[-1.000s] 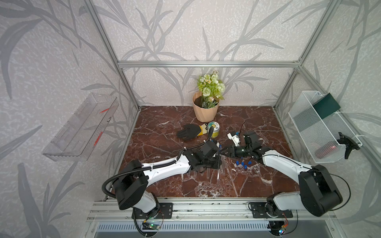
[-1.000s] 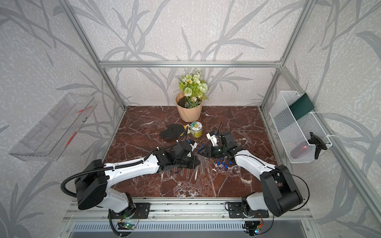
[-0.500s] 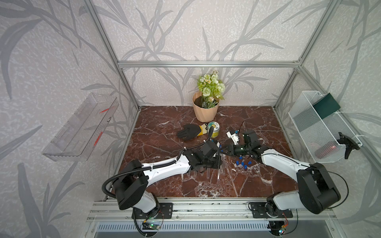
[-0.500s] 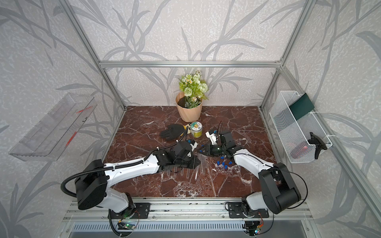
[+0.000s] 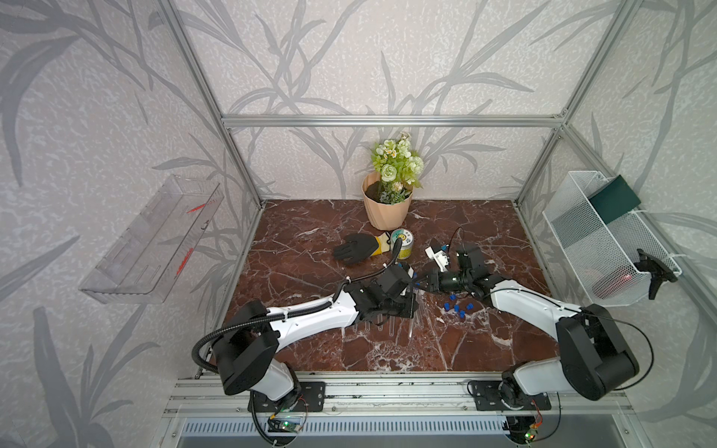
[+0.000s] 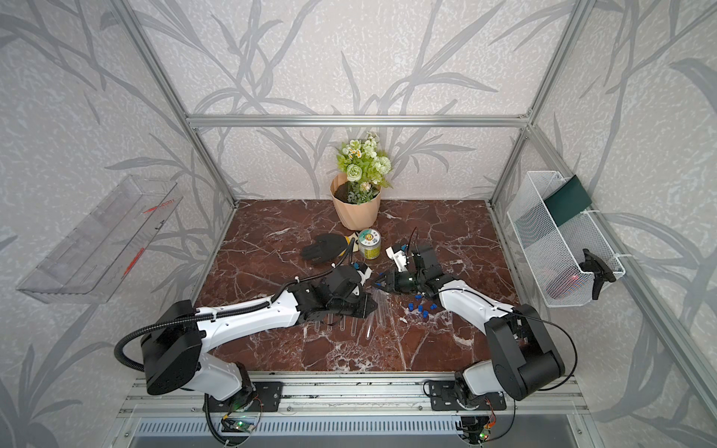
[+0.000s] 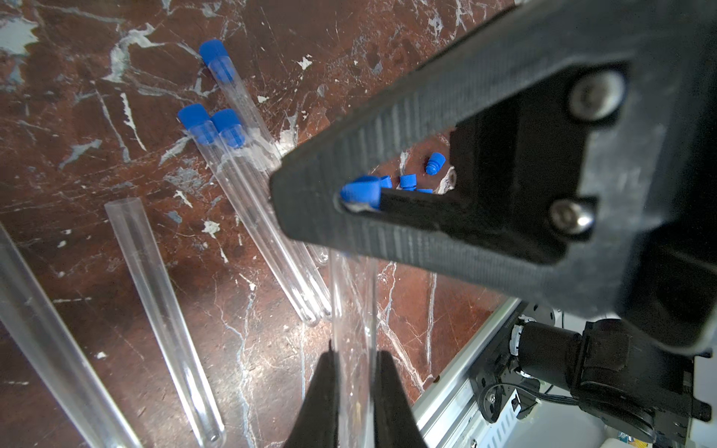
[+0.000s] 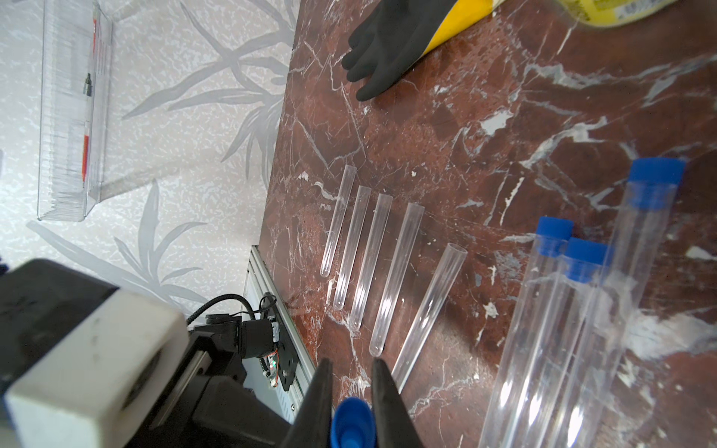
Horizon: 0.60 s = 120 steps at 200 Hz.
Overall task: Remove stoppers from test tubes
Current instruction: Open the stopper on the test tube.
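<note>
At mid-frame of the left wrist view: stopper (image 7: 359,192) at the mouth of the held test tube (image 7: 354,310); extraction step in hand.
Jaws of the right gripper (image 8: 352,364) pinch the stopper; those of the left gripper (image 7: 355,358) clamp the tube body. Three capped tubes (image 8: 636,240) lie lower right in the right wrist view, five open tubes (image 8: 398,267) at centre. Next, judged: a straight pull along the tube axis.

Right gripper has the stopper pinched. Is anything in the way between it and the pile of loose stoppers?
Nothing visible. The right gripper grips the stopper, and only bare tabletop lies between it and the loose stoppers. The three capped test tubes lie off that line.
</note>
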Motion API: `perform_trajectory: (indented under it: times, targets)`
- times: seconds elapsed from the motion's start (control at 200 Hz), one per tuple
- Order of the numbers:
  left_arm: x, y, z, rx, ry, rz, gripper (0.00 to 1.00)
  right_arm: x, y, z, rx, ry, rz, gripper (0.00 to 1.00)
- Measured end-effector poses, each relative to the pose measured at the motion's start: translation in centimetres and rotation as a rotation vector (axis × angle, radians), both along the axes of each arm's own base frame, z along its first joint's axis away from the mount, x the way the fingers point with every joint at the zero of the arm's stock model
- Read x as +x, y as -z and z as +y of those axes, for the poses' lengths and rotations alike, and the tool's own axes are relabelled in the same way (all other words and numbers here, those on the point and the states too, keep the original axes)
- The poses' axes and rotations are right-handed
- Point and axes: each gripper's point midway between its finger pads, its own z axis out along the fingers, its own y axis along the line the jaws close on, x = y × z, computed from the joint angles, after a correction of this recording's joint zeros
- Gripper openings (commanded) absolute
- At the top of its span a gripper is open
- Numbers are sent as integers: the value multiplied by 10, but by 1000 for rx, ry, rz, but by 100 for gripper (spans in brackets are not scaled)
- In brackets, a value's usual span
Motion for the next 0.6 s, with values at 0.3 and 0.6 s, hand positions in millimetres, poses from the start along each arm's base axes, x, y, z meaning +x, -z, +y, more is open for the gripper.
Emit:
perform_trajectory:
  times: [0.3, 0.6]
  targets:
    - [0, 1, 1, 4, -1, 0, 0, 1, 1, 0, 0, 0, 2, 11]
    - [2, 0, 0, 1, -6, -6, 0, 3, -3, 1, -10, -8, -4, 7]
